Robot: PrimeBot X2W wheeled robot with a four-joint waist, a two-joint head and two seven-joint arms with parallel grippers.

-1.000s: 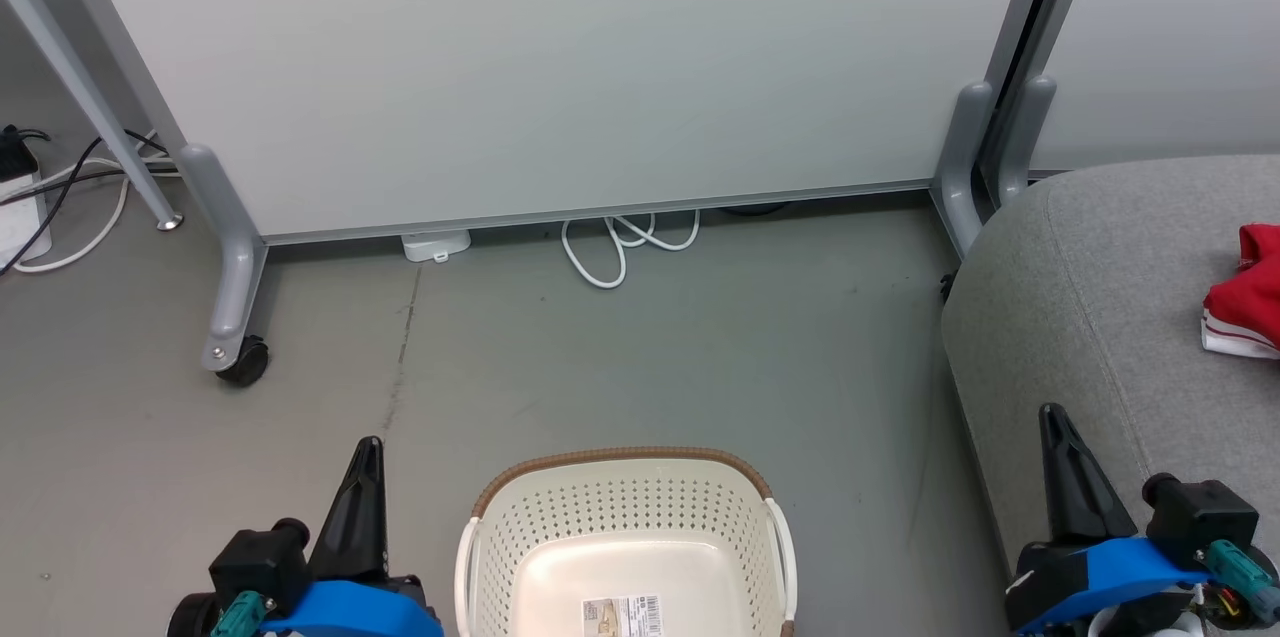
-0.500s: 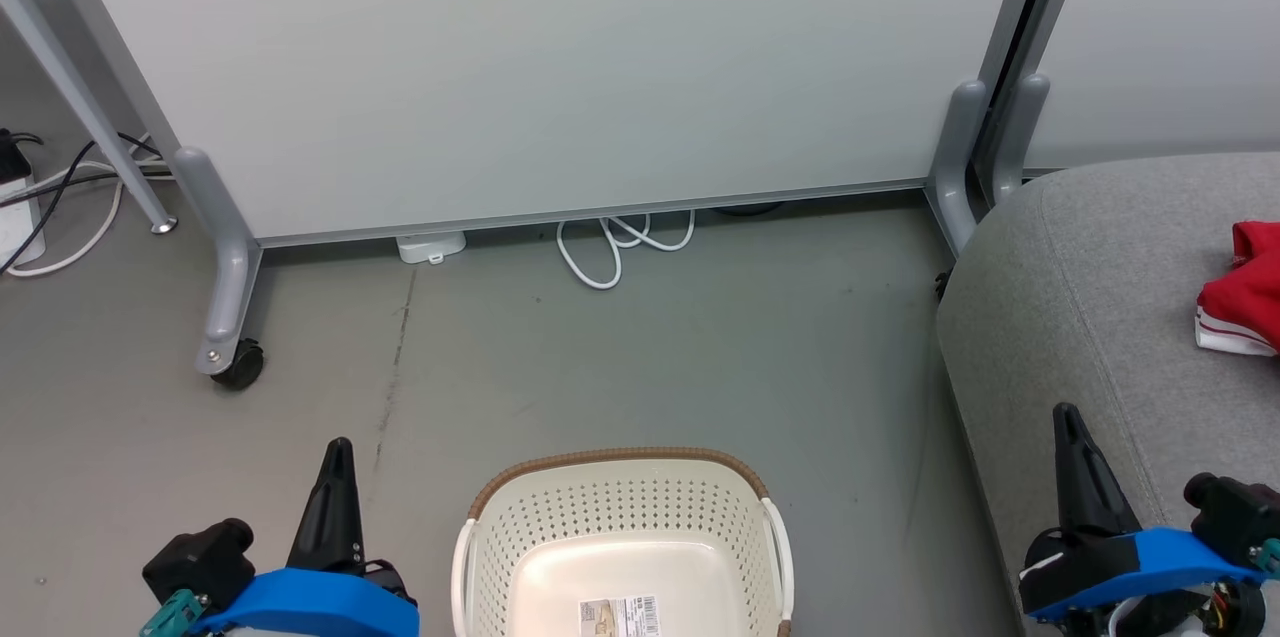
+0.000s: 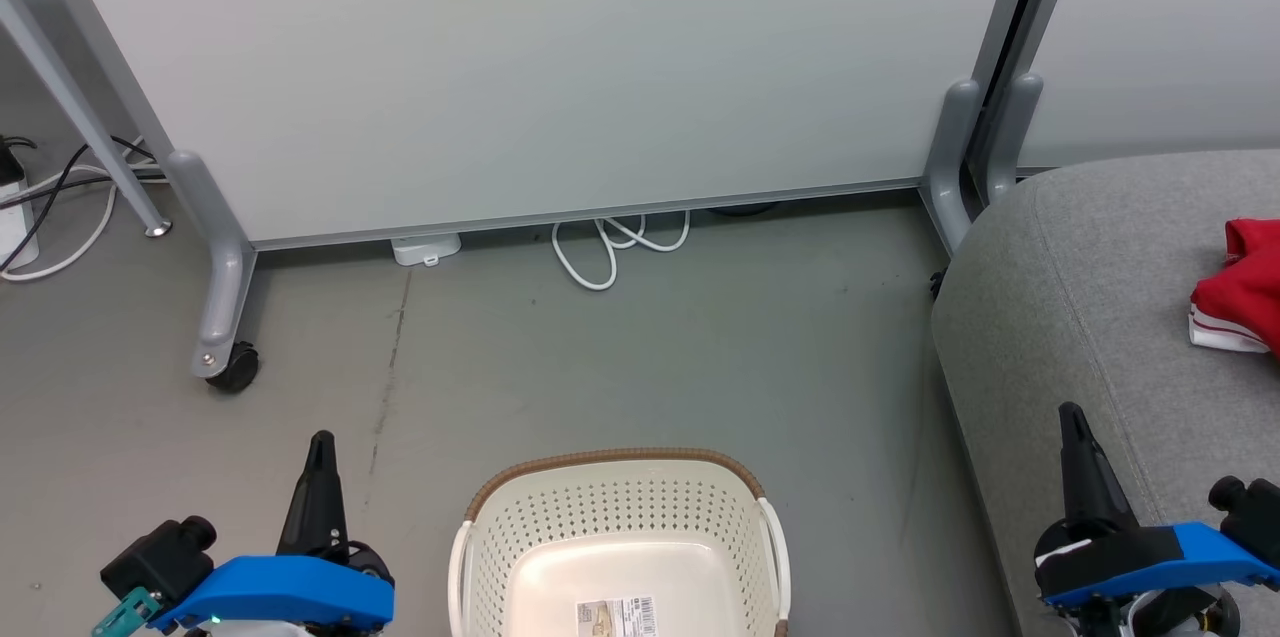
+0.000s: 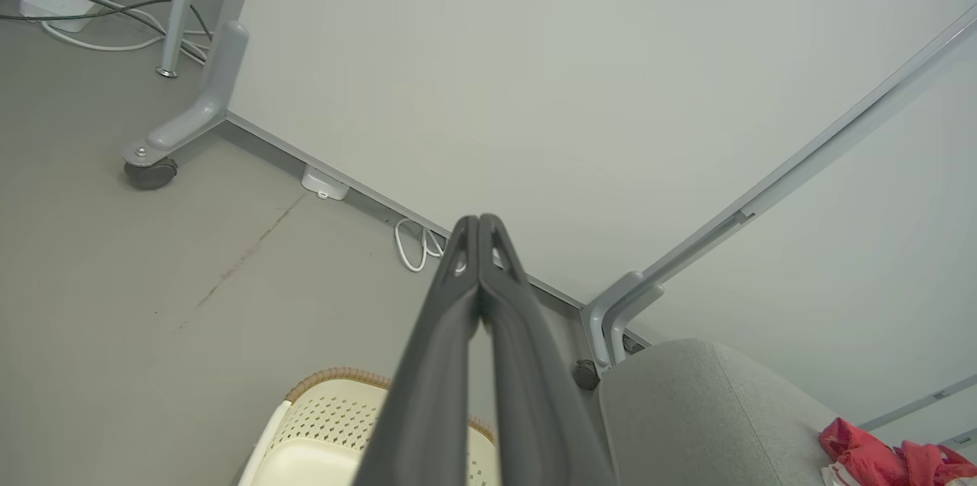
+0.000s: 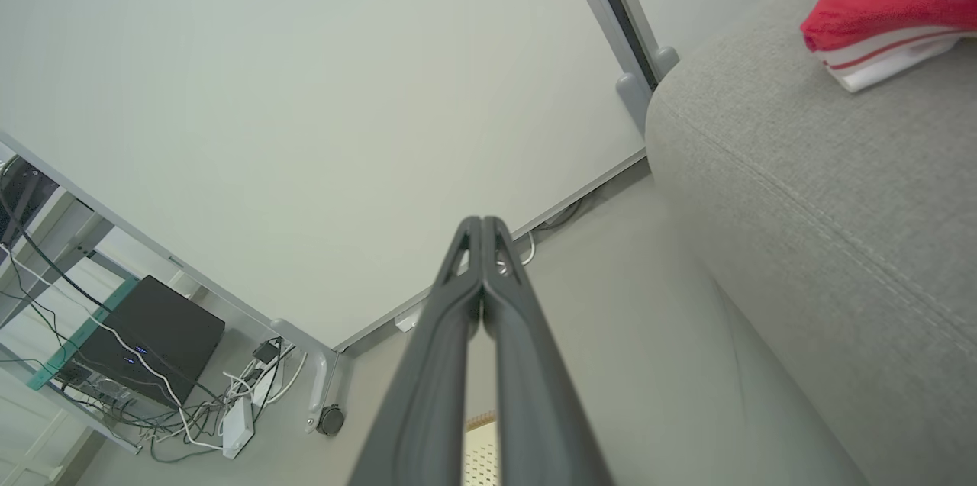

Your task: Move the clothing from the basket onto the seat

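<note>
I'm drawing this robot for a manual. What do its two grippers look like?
The left gripper and right gripper match: long, tapering black jaws on a bright blue housing with a black connector block behind. The left carries a teal plug. Close up, the jaws are dark grey with slotted openings near their tips.

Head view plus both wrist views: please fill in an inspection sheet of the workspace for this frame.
Surface: grey floor with a faint crack line.
Job's things: basket on the floor, no clothing in its visible part; red clothing lying on the grey seat.
Clutter: small white box under the panel.
Claws: left claw shut, holding nothing; right claw shut, holding nothing.
Cables: white cable looped under the panel; more cables at far left.
Surroundings: pale partition panel on a wheel.
</note>
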